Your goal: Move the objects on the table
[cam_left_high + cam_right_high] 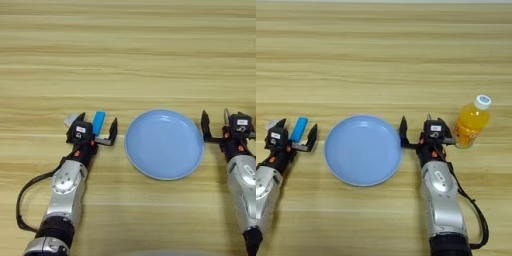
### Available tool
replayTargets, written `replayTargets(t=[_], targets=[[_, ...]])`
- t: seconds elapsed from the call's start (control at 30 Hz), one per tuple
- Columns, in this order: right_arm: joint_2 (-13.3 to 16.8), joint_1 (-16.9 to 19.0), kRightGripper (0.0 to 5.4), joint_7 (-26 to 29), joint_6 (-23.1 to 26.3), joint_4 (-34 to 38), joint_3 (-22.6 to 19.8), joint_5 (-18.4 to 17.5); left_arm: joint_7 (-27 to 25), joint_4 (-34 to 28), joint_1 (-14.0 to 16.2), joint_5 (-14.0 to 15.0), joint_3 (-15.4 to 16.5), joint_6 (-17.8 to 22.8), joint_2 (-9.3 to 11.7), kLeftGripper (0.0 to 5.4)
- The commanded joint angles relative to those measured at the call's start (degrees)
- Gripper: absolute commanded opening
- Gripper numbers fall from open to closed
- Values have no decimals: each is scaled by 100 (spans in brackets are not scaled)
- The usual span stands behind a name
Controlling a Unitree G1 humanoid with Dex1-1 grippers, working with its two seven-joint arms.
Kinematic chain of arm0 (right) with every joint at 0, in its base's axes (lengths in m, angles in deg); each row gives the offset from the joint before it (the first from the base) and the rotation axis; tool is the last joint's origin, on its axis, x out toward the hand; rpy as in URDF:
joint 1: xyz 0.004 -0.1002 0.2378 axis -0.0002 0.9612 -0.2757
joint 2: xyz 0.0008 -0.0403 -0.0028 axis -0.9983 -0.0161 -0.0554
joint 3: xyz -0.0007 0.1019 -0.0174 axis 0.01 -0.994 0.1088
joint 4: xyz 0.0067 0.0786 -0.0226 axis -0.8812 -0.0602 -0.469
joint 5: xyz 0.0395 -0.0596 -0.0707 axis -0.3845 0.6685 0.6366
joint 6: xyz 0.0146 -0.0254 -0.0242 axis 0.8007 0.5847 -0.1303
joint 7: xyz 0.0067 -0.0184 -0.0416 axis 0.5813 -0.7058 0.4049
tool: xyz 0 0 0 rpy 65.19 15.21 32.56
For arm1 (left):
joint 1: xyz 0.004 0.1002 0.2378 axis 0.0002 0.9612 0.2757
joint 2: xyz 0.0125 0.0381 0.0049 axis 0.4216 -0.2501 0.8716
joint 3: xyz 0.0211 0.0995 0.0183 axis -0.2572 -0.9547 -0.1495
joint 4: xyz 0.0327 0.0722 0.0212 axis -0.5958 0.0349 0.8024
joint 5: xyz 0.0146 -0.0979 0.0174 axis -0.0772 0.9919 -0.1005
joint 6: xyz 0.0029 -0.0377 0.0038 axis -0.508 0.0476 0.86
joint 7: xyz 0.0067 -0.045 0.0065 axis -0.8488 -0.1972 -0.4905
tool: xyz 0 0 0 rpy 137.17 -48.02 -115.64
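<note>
Blue catches the eye first: the small flat blue bar (99,122) lies on the wooden table (128,55) at the left, and the left gripper (98,131) has it right between its two black fingers, which are spread wide to either side of it. Whether either finger touches the bar I can't tell from here. Just beyond the gripper's outer finger, a tiny grey-silver block (73,119) peeks out, partly hidden behind the gripper's body.

Over on the right, the bottle of orange drink (472,123) stands upright with its white cap on, well apart from the bar. The right gripper (427,131) sits just beside it, fingers parted and holding nothing; one finger reaches toward the plate's rim, while the outer side of the gripper comes close against the bottle's base, contact unclear.

Between the two grippers rests the round light-blue plate (363,150), flat on the table and bare inside. Both silver forearms come up from the near edge, the left one trailing a black cable (22,205) that loops out to the side. The far half of the table shows only its lengthwise plank grain.
</note>
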Motion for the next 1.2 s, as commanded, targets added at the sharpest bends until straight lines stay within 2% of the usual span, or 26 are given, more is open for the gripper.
replayTargets(t=[0.03, 0.27, 0.67, 0.83, 1.2], targets=[[5, -46, 540, -9, 35, -7, 10, -26, 54, 242, -101, -16, 32, 216, -2, 538], [-1, -66, 540, -13, 34, -26, 16, -24, 37, 550, -220, -6, 90, 294, 8, 538], [-11, -82, 540, -24, 26, -33, 27, -23, 139, 737, -383, -58, 112, 394, 36, 538], [-15, -84, 540, -31, 30, -30, 31, -19, 247, 957, -446, -204, 103, 346, 78, 538], [-11, -54, 540, -21, 35, 8, 29, -27, 312, 1462, -575, -271, 103, 242, 104, 538]])
